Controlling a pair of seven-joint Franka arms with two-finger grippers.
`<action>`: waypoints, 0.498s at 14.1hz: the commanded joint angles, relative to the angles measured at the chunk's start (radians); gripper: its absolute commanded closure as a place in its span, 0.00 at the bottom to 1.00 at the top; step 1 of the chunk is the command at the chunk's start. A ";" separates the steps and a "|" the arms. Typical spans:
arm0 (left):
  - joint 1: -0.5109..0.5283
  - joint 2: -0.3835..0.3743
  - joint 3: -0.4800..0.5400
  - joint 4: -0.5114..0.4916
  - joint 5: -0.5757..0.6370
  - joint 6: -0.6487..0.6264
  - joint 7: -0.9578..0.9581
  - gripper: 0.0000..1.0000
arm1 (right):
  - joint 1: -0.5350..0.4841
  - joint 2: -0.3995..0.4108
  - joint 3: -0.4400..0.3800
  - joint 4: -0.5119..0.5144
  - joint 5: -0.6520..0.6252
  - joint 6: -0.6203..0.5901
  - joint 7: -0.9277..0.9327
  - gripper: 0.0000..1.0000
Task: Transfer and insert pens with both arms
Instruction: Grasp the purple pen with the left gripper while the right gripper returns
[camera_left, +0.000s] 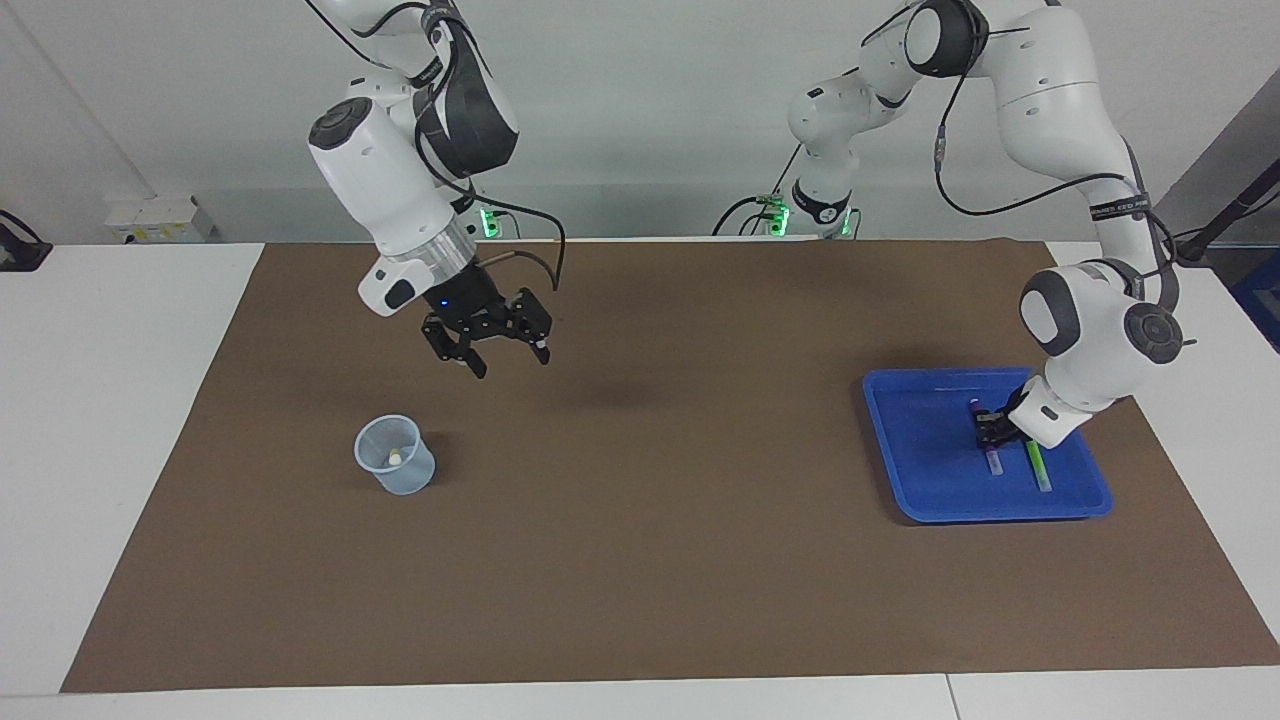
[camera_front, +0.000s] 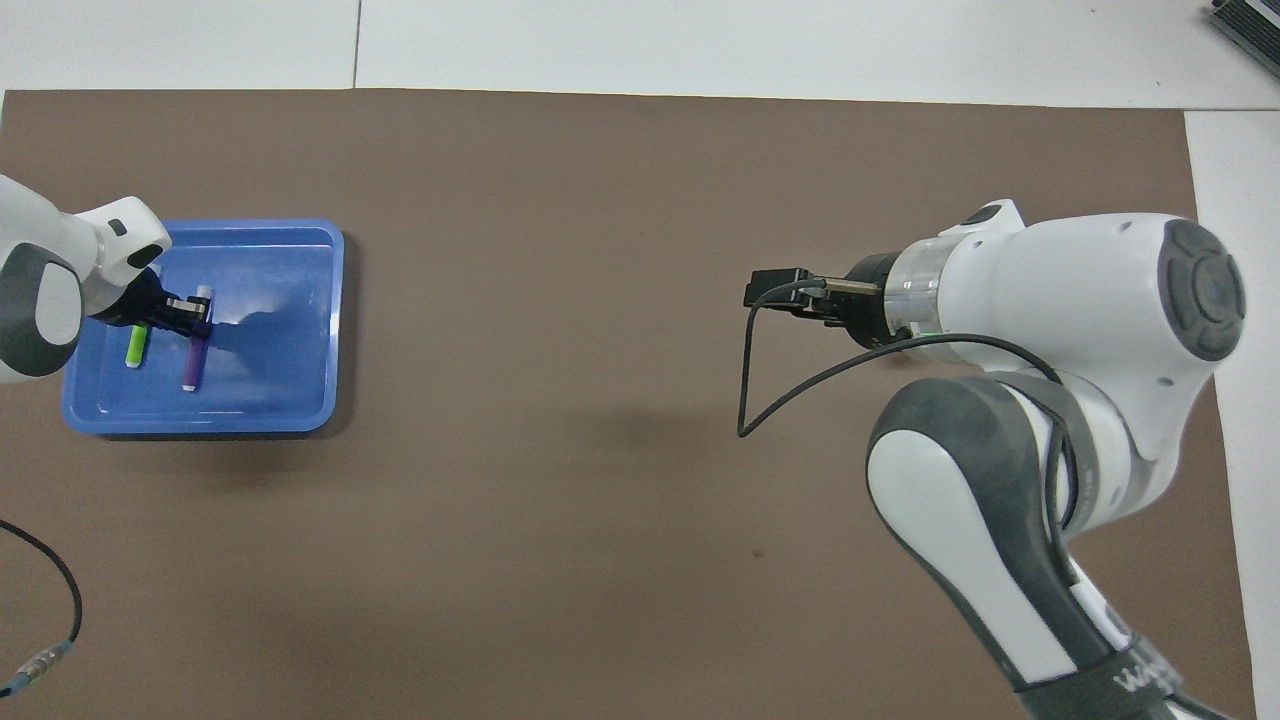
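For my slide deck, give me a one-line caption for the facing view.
Left gripper grips the purple pen in the blue tray; right gripper hangs open over the mat.
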 joint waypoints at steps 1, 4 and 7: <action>0.003 -0.035 -0.006 -0.030 -0.015 -0.007 0.011 1.00 | 0.048 0.004 0.004 0.007 0.023 0.053 0.118 0.00; -0.006 -0.029 -0.007 0.019 -0.016 -0.078 0.003 1.00 | 0.098 0.007 0.004 0.007 0.101 0.080 0.253 0.00; 0.003 -0.024 -0.007 0.057 -0.094 -0.110 -0.002 1.00 | 0.158 0.017 0.004 0.002 0.138 0.168 0.388 0.00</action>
